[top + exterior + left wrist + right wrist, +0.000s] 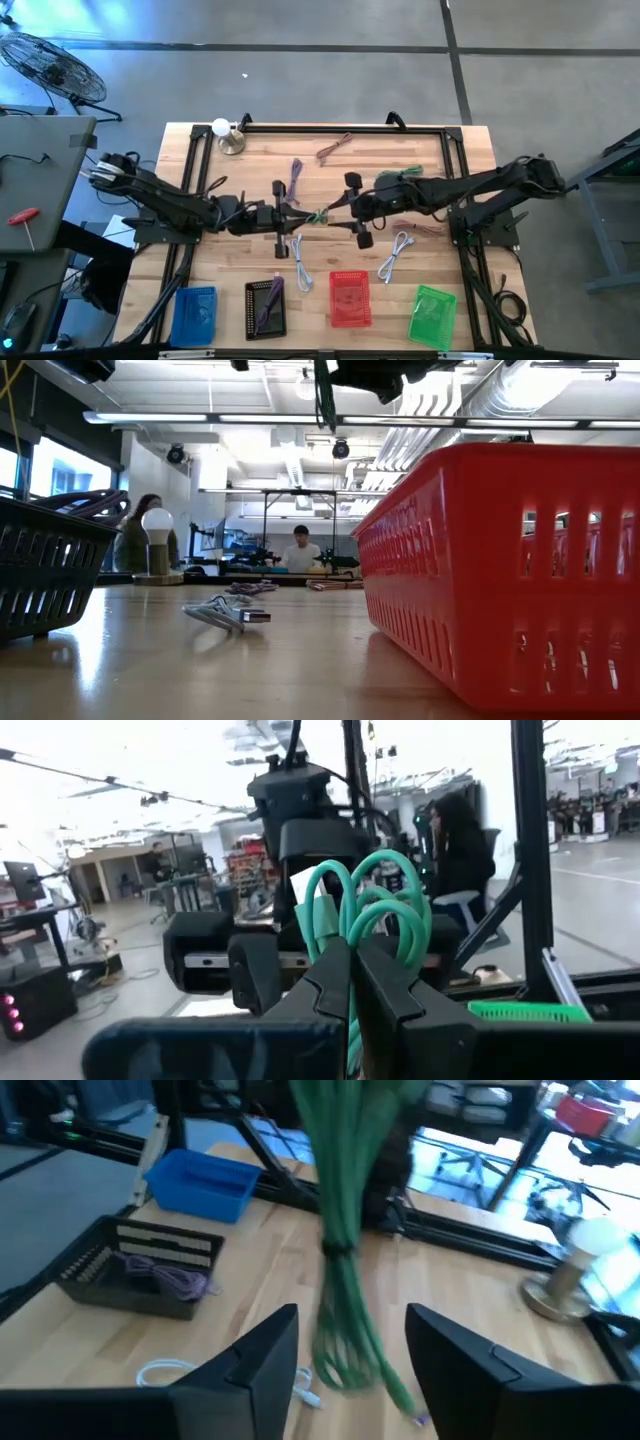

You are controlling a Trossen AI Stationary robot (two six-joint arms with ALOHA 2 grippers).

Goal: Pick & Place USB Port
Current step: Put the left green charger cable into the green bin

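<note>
Left tool (352,982) is shut tight on a bundle of green cable (372,902), holding it up in the air over the middle of the tabletop (440,180). In the left wrist view the green loops stick up from between its two dark fingers (325,985), so the pinch is what keeps the cable from dropping. In the high view the cable (319,215) shows as a small green bit between the two arms.

Right tool (348,1348) sits just across from it, with its fingers (268,1348) spread wide apart. The green cable (342,1230) hangs down in the gap between them, but I cannot see them pressing on it, so it looks like this tool has hold of nothing. My guess is that the cable is being passed from one arm to the other, and only the left one carries it now.

Four bins stand in a row along the near edge: a blue bin (194,312), a black bin (266,309) with a purple cable (175,1277) inside, a red bin (350,299) and a green bin (433,315). I think each colour of cable goes to its matching bin, so the green one likely belongs far to the right.

White cables (300,260) and other loose ones lie on the wood, waiting to be sorted.
</note>
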